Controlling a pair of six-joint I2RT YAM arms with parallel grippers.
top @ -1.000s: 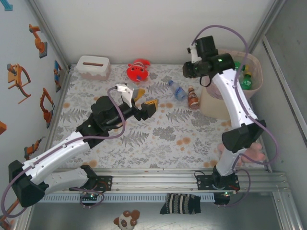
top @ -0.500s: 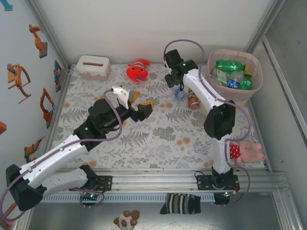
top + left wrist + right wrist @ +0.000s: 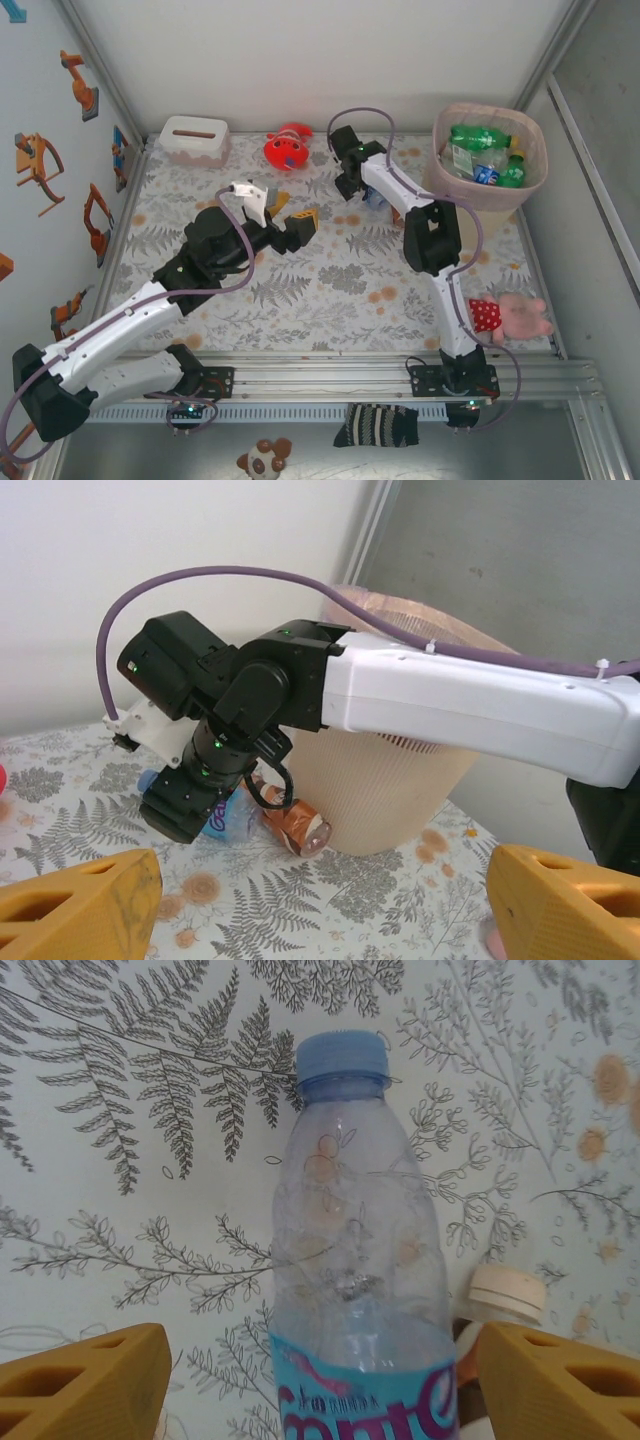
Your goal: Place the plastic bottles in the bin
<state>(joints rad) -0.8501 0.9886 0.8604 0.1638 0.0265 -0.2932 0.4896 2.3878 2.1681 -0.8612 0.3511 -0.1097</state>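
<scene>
Right end effector (image 3: 320, 1375) stands wide over the clear blue-capped bottle (image 3: 355, 1260). The bottle is probably light, thin-walled and slippery; grip the labelled body.

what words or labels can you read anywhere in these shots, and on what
"omte": purple letters, partly cut off by the picture's edge, on the teal label of the clear bottle, right wrist view.
Small print above those letters: too small to read.
Labels on the bottles in the bin, top view: too small to read.
</scene>
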